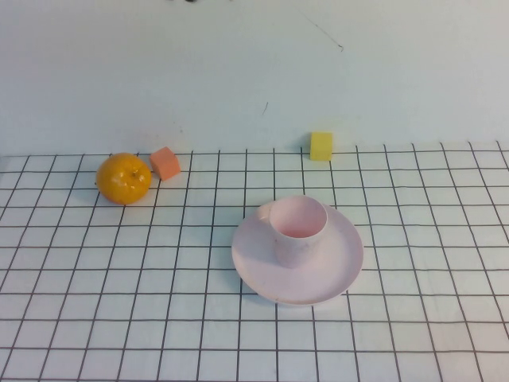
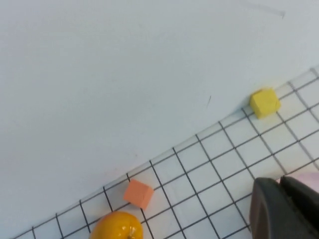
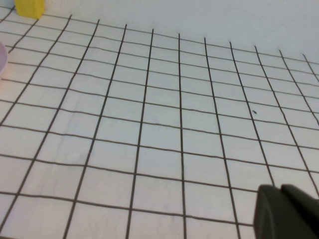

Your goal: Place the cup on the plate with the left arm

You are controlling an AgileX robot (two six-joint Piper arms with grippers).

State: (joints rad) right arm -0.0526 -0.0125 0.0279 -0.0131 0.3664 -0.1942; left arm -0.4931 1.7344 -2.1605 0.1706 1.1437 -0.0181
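Observation:
The pale pink cup (image 1: 298,229) stands upright on the pale pink plate (image 1: 342,267) at the middle of the gridded table in the high view. Neither arm shows in that view. In the left wrist view my left gripper (image 2: 280,180) is shut and empty, its dark fingers together, back from the cup. A sliver of pale pink (image 2: 311,178) shows just beyond it; I cannot tell if it is cup or plate. In the right wrist view my right gripper (image 3: 279,188) is shut and empty over bare grid, with the plate's edge (image 3: 2,59) far off.
An orange fruit (image 1: 123,178) and a small orange cube (image 1: 165,163) lie at the back left. A yellow cube (image 1: 321,146) sits at the back centre by the white wall. The fruit (image 2: 117,226), orange cube (image 2: 138,193) and yellow cube (image 2: 264,102) also show in the left wrist view.

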